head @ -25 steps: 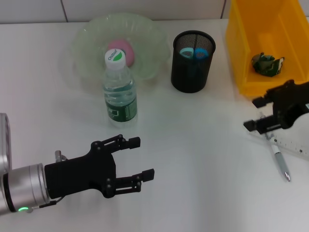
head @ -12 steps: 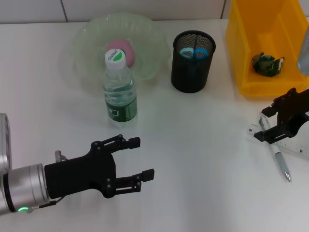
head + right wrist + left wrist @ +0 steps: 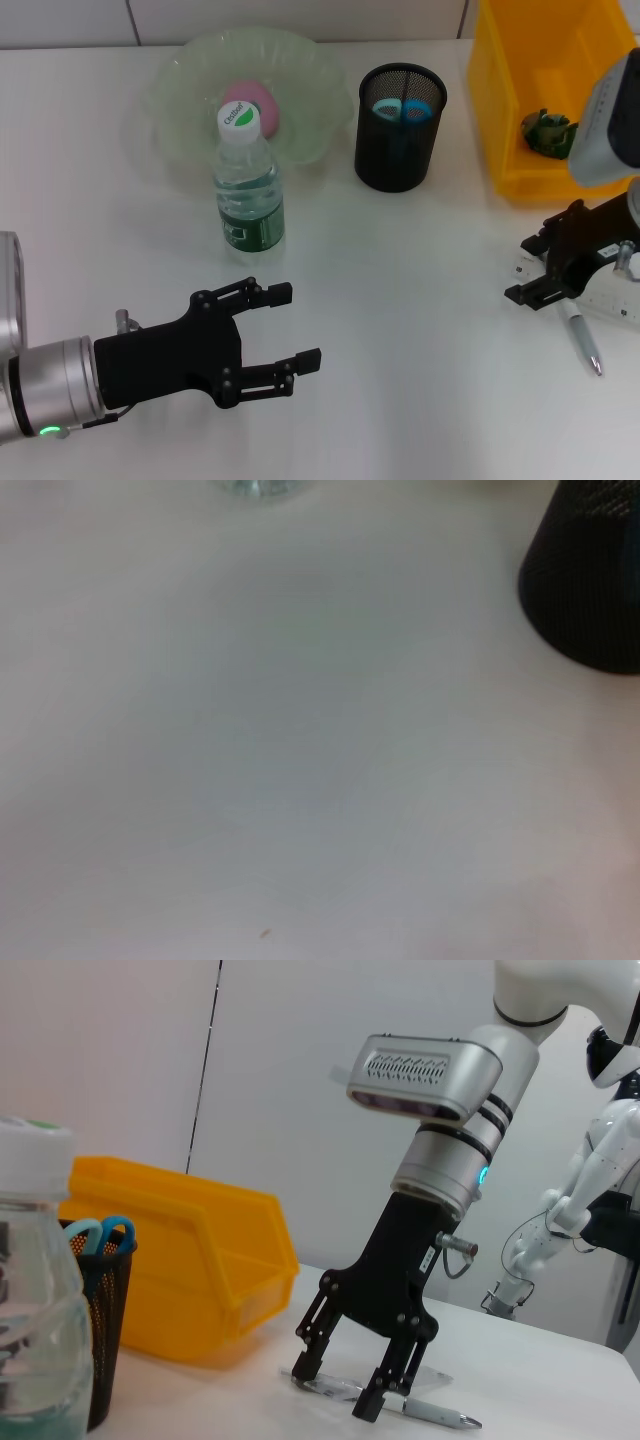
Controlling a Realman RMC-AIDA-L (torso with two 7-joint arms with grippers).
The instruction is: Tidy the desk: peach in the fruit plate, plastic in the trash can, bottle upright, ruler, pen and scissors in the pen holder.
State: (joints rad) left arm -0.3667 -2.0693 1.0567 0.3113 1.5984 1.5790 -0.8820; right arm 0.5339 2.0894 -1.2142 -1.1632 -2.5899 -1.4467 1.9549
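Head view shows the right gripper [image 3: 533, 268] reaching straight down at the right edge of the white surface [image 3: 420, 330], its silver forearm rising steeply above it; the black fingers [image 3: 524, 292] are spread and straddle the upper end of the pen [image 3: 581, 340], which lies flat beside the clear ruler [image 3: 612, 302]. From the left wrist view the same gripper [image 3: 338, 1385] stands nearly vertical, fingertips down at the surface on either side of the pen [image 3: 432, 1413], released and not clamped on it. The left gripper [image 3: 284, 326] lies low over the near left part of the surface, arm stretched level toward the middle, fingers parted and holding nothing. The bottle [image 3: 246, 185] stands upright in front of the fruit plate [image 3: 180, 95], its white cap bearing a green mark and small lettering too fine to read, a green label round its lower body. The peach [image 3: 252, 100] sits in the plate. The scissors [image 3: 402, 108], blue-handled, stand in the black mesh pen holder [image 3: 398, 150]. The crumpled plastic [image 3: 546, 131] lies inside the yellow trash can [image 3: 505, 90].
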